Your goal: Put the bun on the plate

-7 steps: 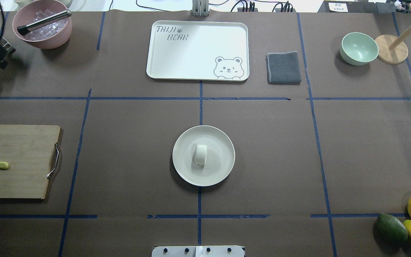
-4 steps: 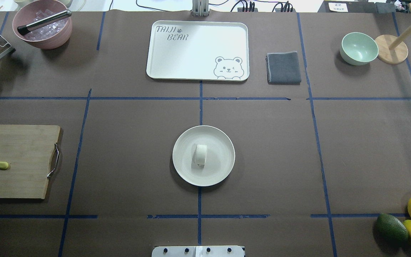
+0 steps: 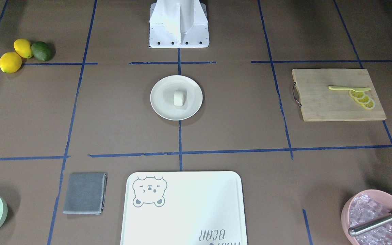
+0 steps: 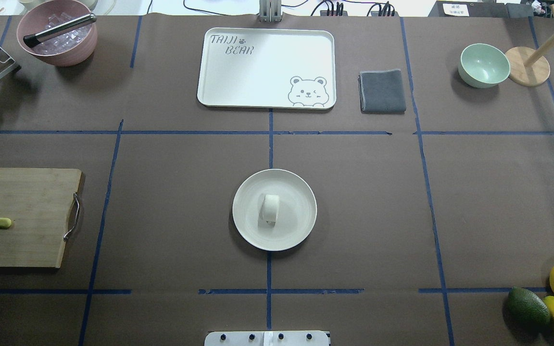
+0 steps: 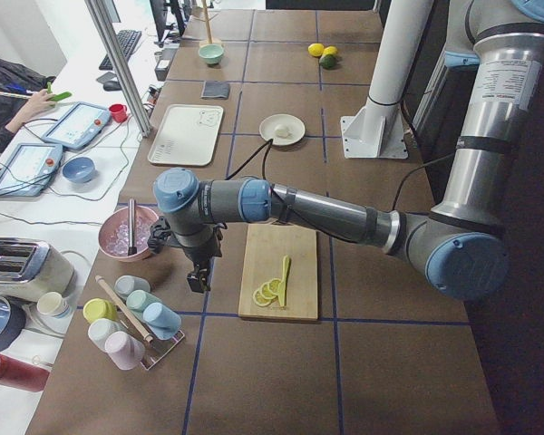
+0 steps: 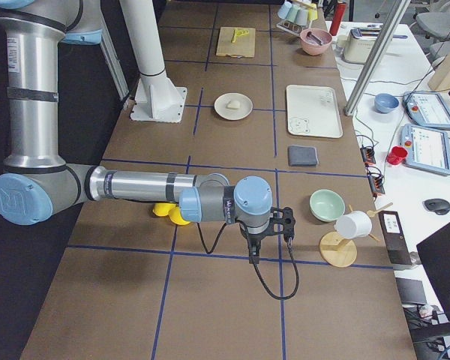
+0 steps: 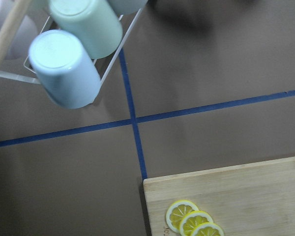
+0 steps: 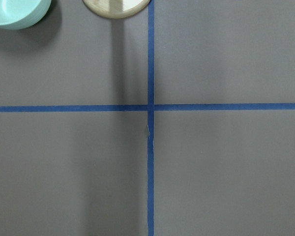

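Since one second ago the left gripper [image 5: 198,279] has gone out past the left edge of the overhead view, and that corner of the table is now uncovered; the bun [image 4: 270,209] and the plate [image 4: 296,226] lie as they did before. The bun is on the plate, close to its middle, resting on its side, and nothing touches it. The plate stands on the centre tape line, between the robot's base and the bear-print tray [image 4: 258,72]. The left gripper shows only in the side view, where it hangs pointing down over the table between the pink bowl [image 5: 127,237] and the cutting board [image 5: 299,263], near the upturned cups [image 7: 66,71]; its wrist camera looks on a corner of the board with the lemon slices [image 7: 191,222]. The right gripper [image 6: 253,257] also shows only from the side, pointing down over a tape line, near the green bowl [image 6: 327,204] and the wooden stand [image 6: 337,249]. For both grippers it cannot be told if the jaws are spread or pressed together
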